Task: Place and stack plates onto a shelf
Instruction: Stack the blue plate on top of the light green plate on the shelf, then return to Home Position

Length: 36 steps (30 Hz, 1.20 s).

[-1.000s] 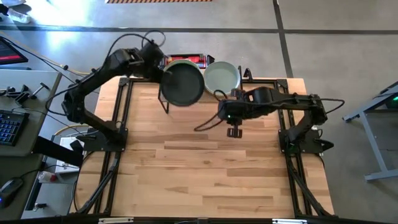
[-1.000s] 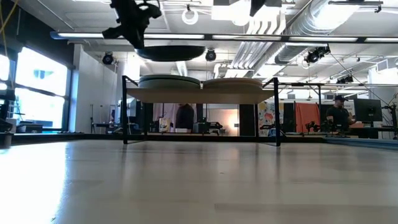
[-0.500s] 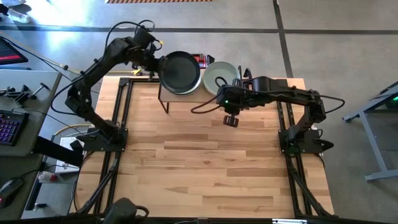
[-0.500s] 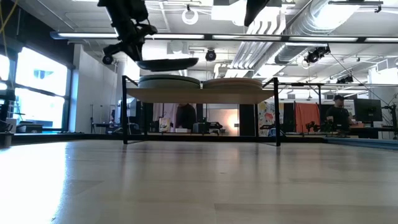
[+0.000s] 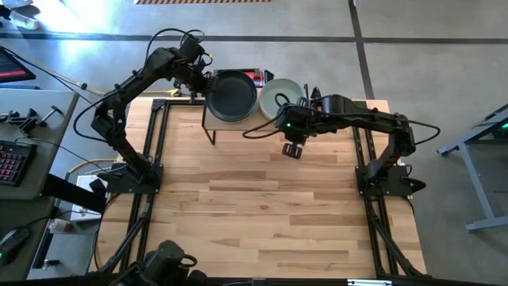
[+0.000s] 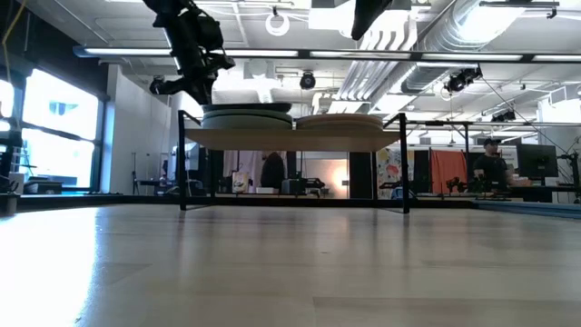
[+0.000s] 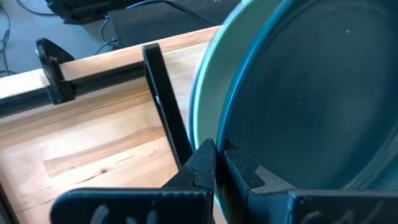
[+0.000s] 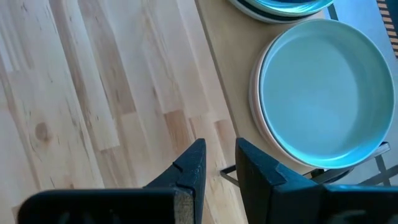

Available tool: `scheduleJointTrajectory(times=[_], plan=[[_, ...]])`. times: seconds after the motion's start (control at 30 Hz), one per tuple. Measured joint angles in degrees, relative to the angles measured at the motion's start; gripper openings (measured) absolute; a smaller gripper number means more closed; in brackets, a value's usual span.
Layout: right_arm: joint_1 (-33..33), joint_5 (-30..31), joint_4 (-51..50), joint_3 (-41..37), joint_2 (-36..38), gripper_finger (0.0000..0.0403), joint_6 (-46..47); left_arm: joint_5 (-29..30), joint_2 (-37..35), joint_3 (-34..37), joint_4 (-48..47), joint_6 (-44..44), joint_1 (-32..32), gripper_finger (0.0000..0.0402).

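The black plate (image 5: 232, 95) sits on top of the left-hand stack on the shelf (image 6: 290, 138), at the far edge of the table (image 5: 262, 214). The left hand (image 5: 202, 80) is right at that plate's rim, on the side away from the other stack, and its fingers are pinched tight on the edge. The left wrist view shows the two dark fingers (image 7: 205, 163) meeting over the rim of the black plate (image 7: 311, 106), with a sage green plate (image 7: 211, 81) directly under it. From table height the black plate (image 6: 247, 108) looks level, resting on its pile.

The left arm reaches up from its base at the table's left side, bends sharply, and comes across to the shelf from beyond the table's far left corner, with the hand (image 6: 198, 65) angled downward onto the plate edge.

The second stack stands just beside the first on the shelf, topped by a pale sage green plate (image 5: 283, 97). The right hand (image 5: 292, 148) hovers over bare table just in front of that stack, apart from it and gripping nothing, its fingers (image 8: 189, 171) a small gap apart. The right arm stretches across from its base at the table's right side, roughly level.
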<state>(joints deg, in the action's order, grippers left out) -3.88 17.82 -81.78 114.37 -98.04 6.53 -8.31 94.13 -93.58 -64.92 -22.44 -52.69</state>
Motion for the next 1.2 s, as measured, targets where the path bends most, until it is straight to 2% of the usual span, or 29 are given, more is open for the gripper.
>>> scheduleJointTrajectory(times=[0.43, 0.87, 1.07, 1.2], plan=[[0.0, 0.0, 0.0, 0.0, 0.0, 0.0064, 1.0, 0.2, 0.3, 0.0, 2.1, 0.9, -0.3, 0.0003], [0.0, 0.0, 0.1, 0.0, 0.0, 0.0064, 1.2, 0.0, 0.3, -0.2, 1.7, 1.8, -0.9, 0.007], [0.1, 0.0, 0.2, 0.0, 0.0, 0.0064, 1.1, 0.0, 0.3, -4.7, 1.4, 2.9, -1.3, 0.0078], [0.2, -1.9, 0.1, 0.0, 0.0, 0.0064, -0.1, -2.4, 0.3, -10.0, -1.8, 5.3, -1.3, 0.0078]])
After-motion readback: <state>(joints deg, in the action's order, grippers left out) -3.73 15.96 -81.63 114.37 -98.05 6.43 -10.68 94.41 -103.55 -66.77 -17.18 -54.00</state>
